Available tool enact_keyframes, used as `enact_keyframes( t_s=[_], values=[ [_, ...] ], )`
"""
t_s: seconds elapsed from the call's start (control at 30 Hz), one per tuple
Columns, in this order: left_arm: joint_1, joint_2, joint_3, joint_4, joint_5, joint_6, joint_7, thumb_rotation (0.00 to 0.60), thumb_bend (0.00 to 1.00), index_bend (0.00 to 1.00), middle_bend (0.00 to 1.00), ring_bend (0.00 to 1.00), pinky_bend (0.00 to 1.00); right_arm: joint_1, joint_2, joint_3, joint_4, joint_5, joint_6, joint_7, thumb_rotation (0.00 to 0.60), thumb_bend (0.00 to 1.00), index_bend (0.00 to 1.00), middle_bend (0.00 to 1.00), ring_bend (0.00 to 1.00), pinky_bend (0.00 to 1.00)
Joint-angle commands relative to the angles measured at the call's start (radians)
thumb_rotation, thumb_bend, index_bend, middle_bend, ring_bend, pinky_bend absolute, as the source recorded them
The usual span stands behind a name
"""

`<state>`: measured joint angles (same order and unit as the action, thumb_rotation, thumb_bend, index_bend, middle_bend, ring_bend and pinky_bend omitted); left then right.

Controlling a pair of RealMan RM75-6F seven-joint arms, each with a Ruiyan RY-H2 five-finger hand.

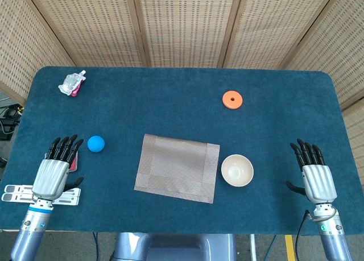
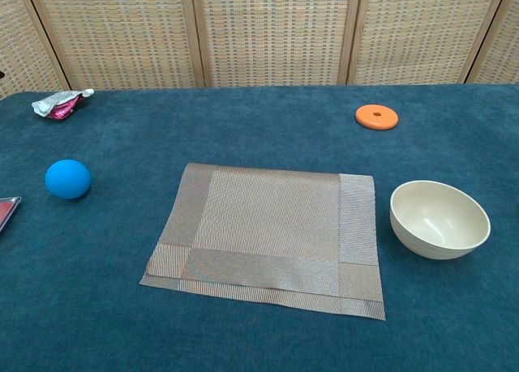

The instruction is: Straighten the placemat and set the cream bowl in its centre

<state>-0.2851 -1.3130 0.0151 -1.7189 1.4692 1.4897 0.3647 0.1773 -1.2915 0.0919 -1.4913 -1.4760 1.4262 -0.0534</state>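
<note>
We found the placemat [image 1: 177,168] lying near the middle of the blue table [image 1: 182,102], slightly skewed, its edges not square to the table's front edge. Seen from the chest camera, its near edge looked doubled, as if a strip were folded over or a second layer showed beneath.

The cream bowl [image 1: 237,170] stood upright just off the placemat's right edge, close beside it but not on it; we could not tell whether the two touched. It was empty.

The left hand [image 1: 54,173] hovered well to the left of the placemat, palm down, fingers extended and slightly apart, holding nothing. The right hand [image 1: 314,174] hovered well to the right of the placemat, beyond the bowl, likewise flat with fingers stretched forward and nothing in its grasp. Neither hand appeared in the chest view.

A blue ball [image 1: 96,143] lay left of the placemat, between it and the left hand. An orange disc [image 1: 232,99] sat beyond the placemat's far right corner. A crumpled wrapper [image 1: 73,83] lay far off past the placemat's far left corner, near the table's back edge.
</note>
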Motion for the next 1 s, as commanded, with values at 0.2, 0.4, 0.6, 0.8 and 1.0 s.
enact_keyframes(
  t_s=[0.2, 0.4, 0.6, 0.8, 1.0],
  values=[
    [0.007, 0.000, -0.007, -0.001, 0.005, -0.008, 0.008, 0.600, 0.14, 0.03, 0.00, 0.00, 0.00, -0.003, 0.003, 0.000, -0.004, -0.002, 0.005, 0.003, 0.600, 0.12, 0.07, 0.00, 0.00, 0.00],
    [0.007, -0.006, -0.011, 0.002, 0.006, -0.025, 0.020, 0.600, 0.14, 0.06, 0.00, 0.00, 0.00, -0.003, 0.009, 0.001, -0.010, -0.007, 0.009, 0.013, 0.600, 0.12, 0.07, 0.00, 0.00, 0.00],
    [-0.002, -0.022, -0.007, 0.008, 0.004, -0.066, 0.028, 0.600, 0.14, 0.14, 0.00, 0.00, 0.00, -0.005, 0.015, 0.004, -0.015, -0.002, 0.009, 0.022, 0.600, 0.12, 0.07, 0.00, 0.00, 0.00],
    [-0.020, -0.055, -0.008, 0.022, 0.013, -0.107, 0.048, 0.600, 0.15, 0.22, 0.00, 0.00, 0.00, -0.009, 0.023, 0.006, -0.018, 0.000, 0.015, 0.035, 0.600, 0.12, 0.07, 0.00, 0.00, 0.00],
    [-0.063, -0.102, -0.011, 0.034, 0.022, -0.183, 0.069, 0.600, 0.29, 0.42, 0.00, 0.00, 0.00, -0.010, 0.027, 0.006, -0.021, 0.002, 0.013, 0.040, 0.600, 0.12, 0.07, 0.00, 0.00, 0.00]
  ],
)
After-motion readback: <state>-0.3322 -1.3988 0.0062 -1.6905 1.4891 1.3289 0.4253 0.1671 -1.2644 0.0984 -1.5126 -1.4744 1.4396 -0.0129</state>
